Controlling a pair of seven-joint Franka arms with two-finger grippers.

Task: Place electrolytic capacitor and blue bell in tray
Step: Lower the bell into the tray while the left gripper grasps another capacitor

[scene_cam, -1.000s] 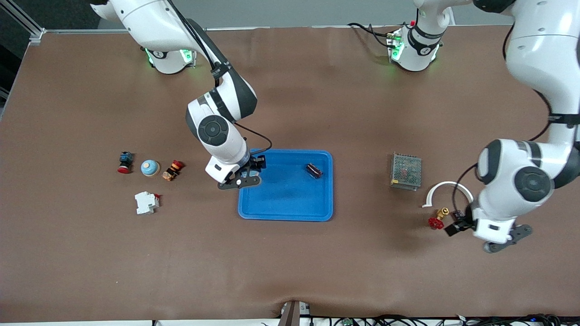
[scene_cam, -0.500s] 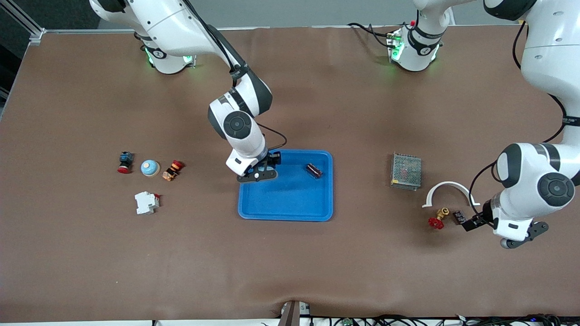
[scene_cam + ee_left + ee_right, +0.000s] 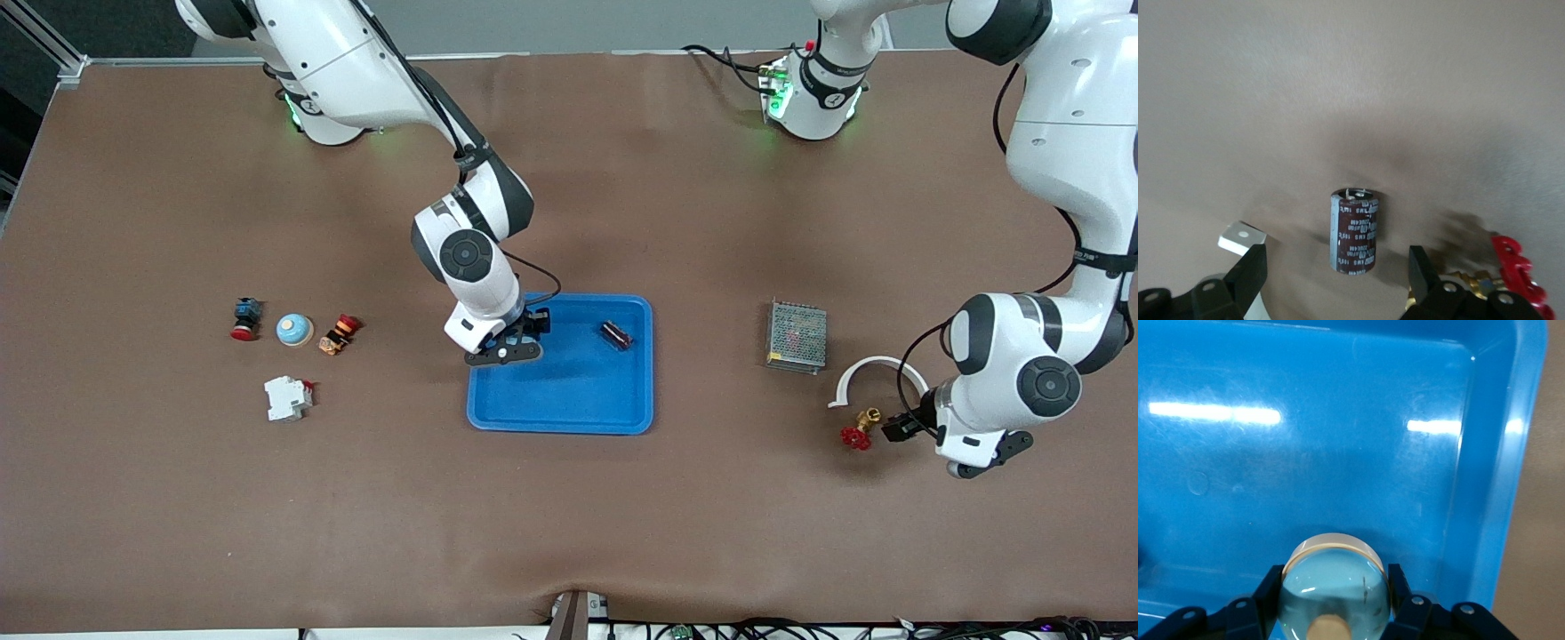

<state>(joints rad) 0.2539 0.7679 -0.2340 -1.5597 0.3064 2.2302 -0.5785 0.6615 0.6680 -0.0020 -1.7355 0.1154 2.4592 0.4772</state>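
Two jaws, right clamping blue bell [image 3: 1335,587] over tray [image 3: 1498,487] edge, left spread around capacitor [image 3: 1354,232].

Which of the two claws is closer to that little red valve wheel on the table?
The left. The left claw hangs right beside the small red valve handwheel, fingers open. The right claw is over the bright-blue plastic tray, gripping a blue bell.

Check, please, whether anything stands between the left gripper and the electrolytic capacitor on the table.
Nothing visible does. The left gripper hangs open directly over the electrolytic capacitor, which rests on bare table; the red valve sits beside it, apart.
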